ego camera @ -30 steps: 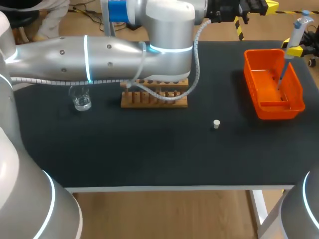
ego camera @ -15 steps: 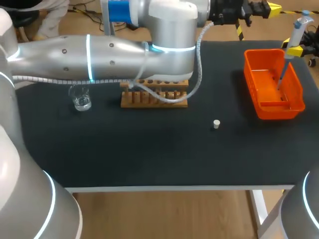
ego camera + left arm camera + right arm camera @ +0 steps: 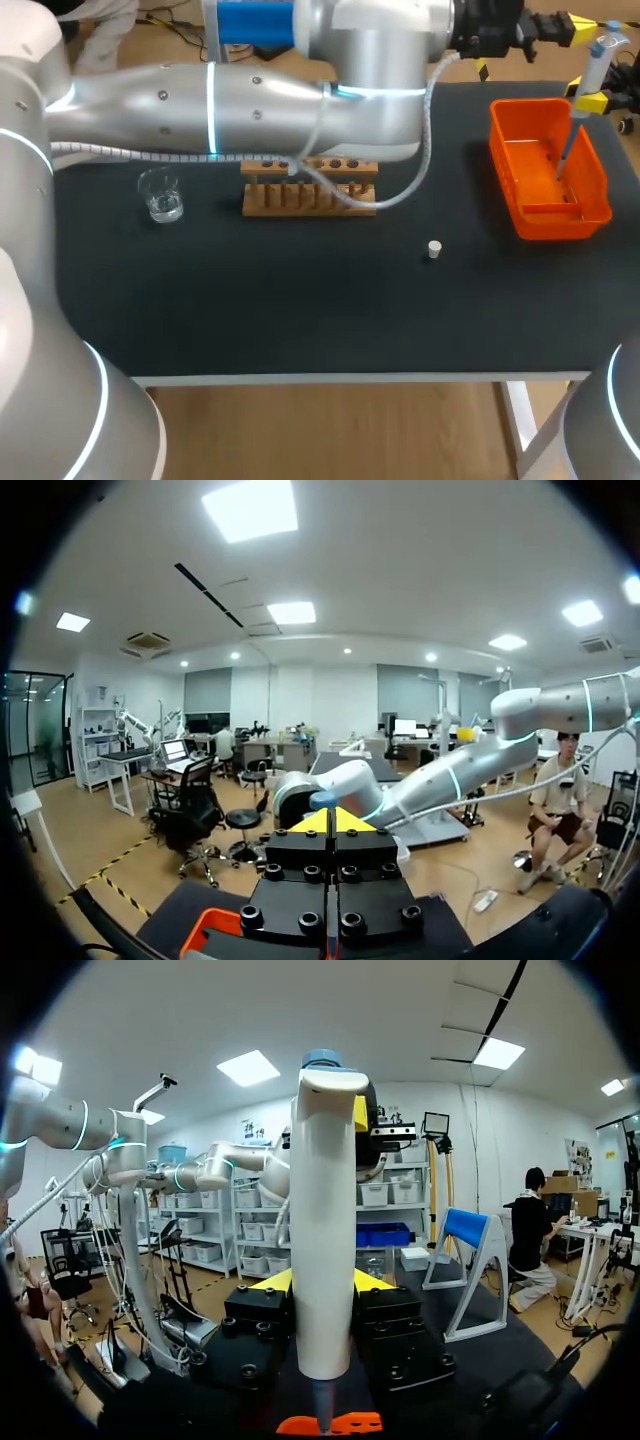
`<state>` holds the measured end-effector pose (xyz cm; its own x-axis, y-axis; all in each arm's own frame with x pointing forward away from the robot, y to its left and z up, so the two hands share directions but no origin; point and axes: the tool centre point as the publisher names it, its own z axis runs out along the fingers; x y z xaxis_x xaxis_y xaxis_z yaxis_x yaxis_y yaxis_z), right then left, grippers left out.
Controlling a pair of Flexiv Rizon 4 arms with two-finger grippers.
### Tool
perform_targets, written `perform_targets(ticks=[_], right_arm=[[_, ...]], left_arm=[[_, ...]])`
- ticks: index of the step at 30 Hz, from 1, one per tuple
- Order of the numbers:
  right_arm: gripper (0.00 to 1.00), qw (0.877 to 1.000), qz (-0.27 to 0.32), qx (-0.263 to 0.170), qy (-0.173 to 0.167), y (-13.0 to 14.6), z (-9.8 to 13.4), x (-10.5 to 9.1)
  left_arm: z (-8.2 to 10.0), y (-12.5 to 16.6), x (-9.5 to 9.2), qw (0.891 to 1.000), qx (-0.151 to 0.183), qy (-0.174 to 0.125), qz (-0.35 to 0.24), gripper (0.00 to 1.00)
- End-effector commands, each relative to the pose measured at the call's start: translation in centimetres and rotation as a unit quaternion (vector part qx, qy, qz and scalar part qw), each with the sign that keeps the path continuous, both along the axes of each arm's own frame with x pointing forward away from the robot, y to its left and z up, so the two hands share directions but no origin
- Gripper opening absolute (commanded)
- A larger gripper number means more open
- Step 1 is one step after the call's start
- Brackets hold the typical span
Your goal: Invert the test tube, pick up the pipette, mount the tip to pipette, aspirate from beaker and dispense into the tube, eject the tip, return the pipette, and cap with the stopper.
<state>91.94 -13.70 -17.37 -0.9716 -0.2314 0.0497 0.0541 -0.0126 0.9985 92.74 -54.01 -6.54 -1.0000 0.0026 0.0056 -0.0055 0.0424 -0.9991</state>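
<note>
Far left on the dark bench (image 3: 300, 310), a small glass beaker (image 3: 161, 195), upright, with a little clear liquid in it; just right of it, a wooden rack (image 3: 310, 195) with a row of holes, its far side hidden under the left arm (image 3: 230, 100), which lies across from the left toward the far right corner; right of the rack and nearer the front, well apart from it, a small white stopper (image 3: 434, 249) alone on the bench; further right, an orange bin (image 3: 530, 105) near the right edge; beyond the bin's far end, the left hand (image 3: 570, 22), clenched on nothing, near the blue top of the pipette (image 3: 592, 70); in the left wrist view, left hand (image 3: 330, 821) with yellow tips pressed together, a blue top just ahead of them; at the far right, pipette upright, thin lower end down over the bin, grasped by the right hand (image 3: 592, 102); in the right wrist view, white pipette (image 3: 322, 1230) standing tall in the right hand (image 3: 322, 1282), yellow fingers (image 3: 270, 1280) against it on both sides, orange of the bin below.
</note>
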Motion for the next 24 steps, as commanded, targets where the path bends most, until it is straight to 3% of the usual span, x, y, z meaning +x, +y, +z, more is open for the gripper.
perform_targets(ticks=[1, 24], right_arm=[[0.0, 1.0, 0.003, 0.0, 0.0, -0.2, -0.07, 0.21], [0.0, 1.0, 0.003, 0.0, 0.0, -0.2, -0.07, 0.21]], left_arm=[[-0.46, -0.8, -0.21, 1.0, -0.009, -0.002, 0.009, 0.0], [-1.23, -0.97, -0.43, 1.0, -0.005, 0.012, 0.004, 0.0]])
